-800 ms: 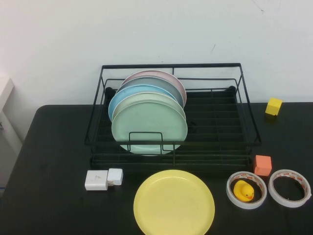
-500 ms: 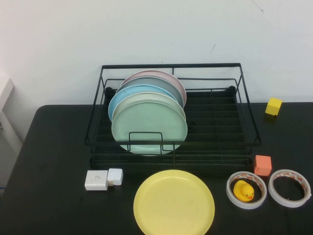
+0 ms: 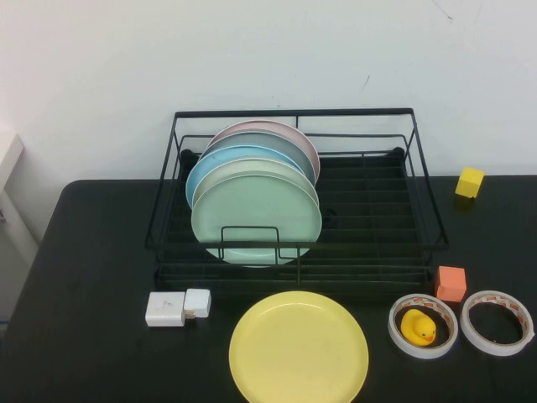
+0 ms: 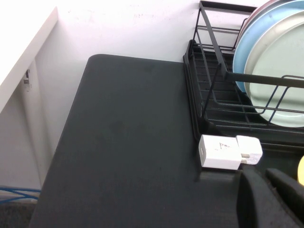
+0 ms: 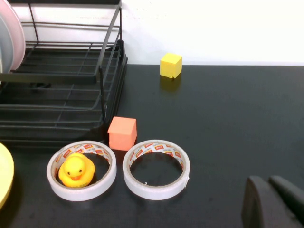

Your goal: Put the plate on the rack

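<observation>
We find the yellow plate (image 3: 299,348) lying flat on the black table (image 3: 84,353) at its near edge, just in front of the rack (image 3: 369,227) and clear of it. The rack holds a row of upright plates in its left half, a pale green plate (image 3: 256,217) nearest. A white charger (image 3: 177,307) sits left of the yellow plate. To its right lie two tape rolls, one (image 3: 422,326) ringing a toy duck (image 3: 417,327), the other (image 3: 497,322) beside it. An orange cube (image 3: 450,283) and a yellow cube (image 3: 469,182) sit farther back. The left gripper (image 4: 273,197) hovers near the charger and the right gripper (image 5: 275,202) near the tape rolls, each holding nothing; both are fully shut.
</observation>
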Tool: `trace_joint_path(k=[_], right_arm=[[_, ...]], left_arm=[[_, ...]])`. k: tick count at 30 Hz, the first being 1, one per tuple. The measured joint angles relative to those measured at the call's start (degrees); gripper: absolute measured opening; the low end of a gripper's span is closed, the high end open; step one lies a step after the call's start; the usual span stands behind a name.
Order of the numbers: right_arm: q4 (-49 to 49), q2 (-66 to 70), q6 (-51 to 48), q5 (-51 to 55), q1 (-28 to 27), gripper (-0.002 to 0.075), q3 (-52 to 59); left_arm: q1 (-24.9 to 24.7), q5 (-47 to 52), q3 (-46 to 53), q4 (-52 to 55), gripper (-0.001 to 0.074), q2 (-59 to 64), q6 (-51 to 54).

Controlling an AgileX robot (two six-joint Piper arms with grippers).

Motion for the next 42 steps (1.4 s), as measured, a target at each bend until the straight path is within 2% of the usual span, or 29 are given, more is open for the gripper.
trace_joint_path(k=[35, 39, 42], right_arm=[[0.0, 0.0, 0.0, 0.0, 0.0, -0.0002, 0.0], [0.0, 0.0, -0.4, -2.1, 0.0, -0.0002, 0.4], [0.0, 0.0, -2.0, -8.6, 0.0, -0.0002, 0.7]], left_arm=[[0.0, -0.2, 0.0, 0.5, -0.0002, 0.0, 1.3], [0.0, -3.8, 0.1, 1.0, -0.0001, 0.0, 2.3], [0.0, -13.8, 0.1, 1.0, -0.0001, 0.0, 2.5]])
